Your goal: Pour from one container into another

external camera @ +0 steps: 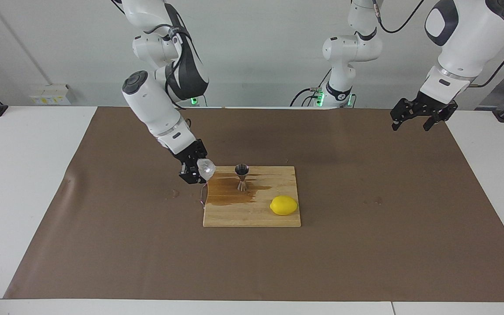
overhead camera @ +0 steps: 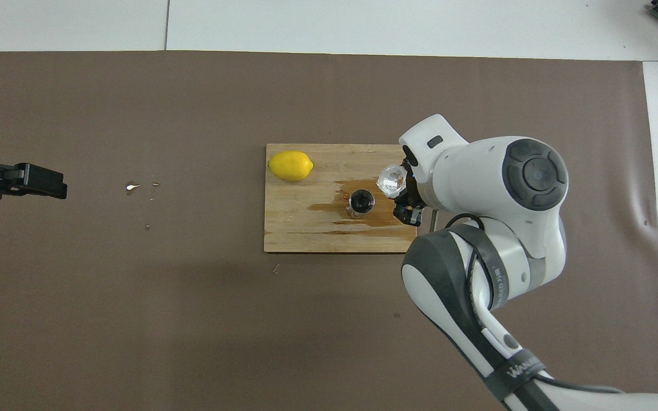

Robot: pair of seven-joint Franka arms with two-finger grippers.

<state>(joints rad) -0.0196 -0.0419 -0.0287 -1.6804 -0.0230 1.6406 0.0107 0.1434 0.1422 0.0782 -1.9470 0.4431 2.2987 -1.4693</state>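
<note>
**Operator:** Facing view has my right tool pinched on the ribbed plastic cup, hanging over the corner of the cutting board at the right arm's end, on the edge closest to the robots. I read the cup as tipped on its side, mouth toward the jigger.

**Observer:** And the jigger?

**Operator:** Upright on the board, clear of the cup, toward the left arm's end from it. A dark wet patch spreads around its foot, and a lemon lies on the board farther from the robots.

**Observer:** So which way do you go?

**Operator:** Sideways along the board's long edge, toward the right arm's end. From overhead the cup sits beside the jigger's open mouth, not above it. My guess is that anything leaving the cup now would land on wood.

**Observer:** Could the other arm help?

**Operator:** No. My left tool waits, fingers spread and holding nothing, over the brown mat at its own end of the worktop, well apart from the board. The right arm is by far the nearer.
</note>
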